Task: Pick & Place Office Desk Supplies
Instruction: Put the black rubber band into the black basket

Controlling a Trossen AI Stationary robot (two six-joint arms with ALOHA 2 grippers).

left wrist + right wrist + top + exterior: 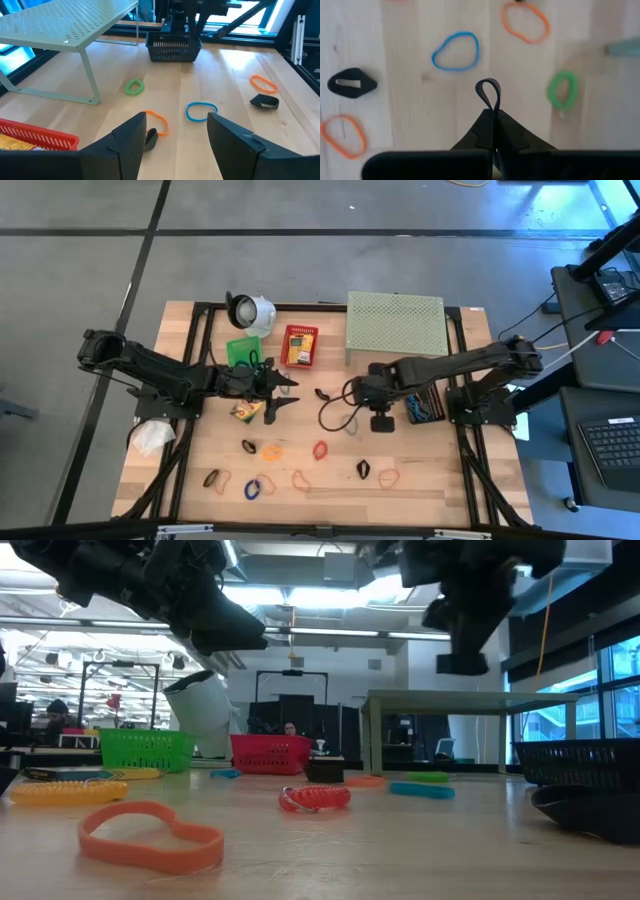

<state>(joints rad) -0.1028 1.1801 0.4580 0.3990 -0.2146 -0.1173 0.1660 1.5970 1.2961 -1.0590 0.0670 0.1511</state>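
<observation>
- Nearest the table's front edge, a row of rubber-band loops is lying well short of the pale green shelf (395, 323): a blue loop (253, 488), orange loops (389, 476) and black loops.
- The right gripper (492, 111) is hovering above the wood just in front of the shelf, its fingers pressed together and pinching a black loop (488, 93).
- The left gripper (176, 140) is hanging to the shelf's front left, fingers spread, gripping nothing, with a crayon box (246, 411) beside it.
- A red basket (299, 346) and a green basket (243, 349) are sitting left of the shelf.
</observation>
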